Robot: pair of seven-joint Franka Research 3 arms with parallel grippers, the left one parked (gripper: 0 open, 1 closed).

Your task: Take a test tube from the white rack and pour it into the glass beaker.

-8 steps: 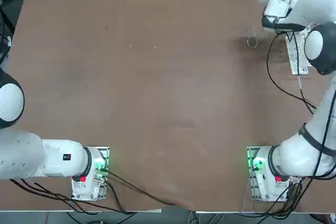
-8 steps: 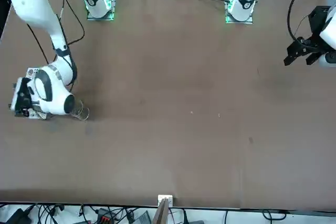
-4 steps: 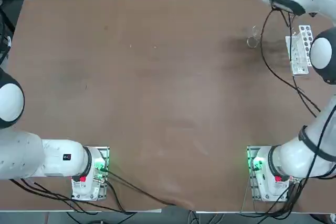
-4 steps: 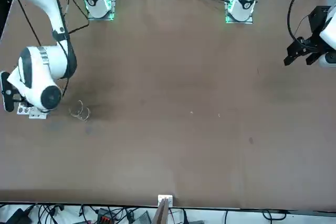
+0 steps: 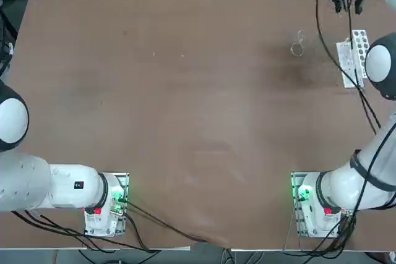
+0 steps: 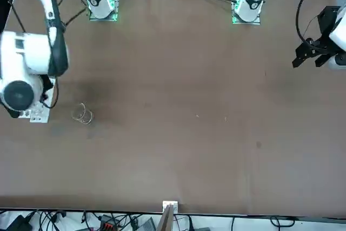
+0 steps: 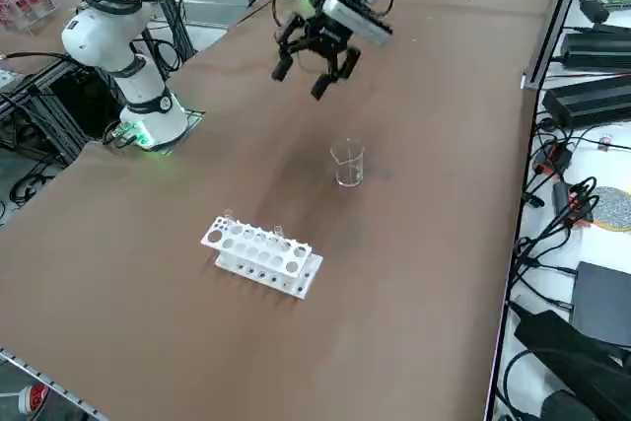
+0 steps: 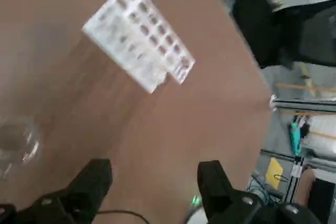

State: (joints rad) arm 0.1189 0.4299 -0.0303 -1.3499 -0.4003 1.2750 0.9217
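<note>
White rack (image 7: 261,256) and glass beaker (image 7: 347,164) on the brown table (image 7: 414,273), right gripper (image 7: 314,70) raised clear of both.

The rack is seen as a long, narrow white block with rows of round holes on top; the beaker, just beside it but apart, is a small clear vessel with a round rim. The gripper's dark fingers (image 8: 90,178) are spread wide with nothing between them. In the right side view two thin clear tubes can be made out upright in the rack; from overhead the rack (image 5: 352,56) is partly crossed by the arm's cable, and the beaker (image 5: 299,47) appears only as a faint ring.
</note>
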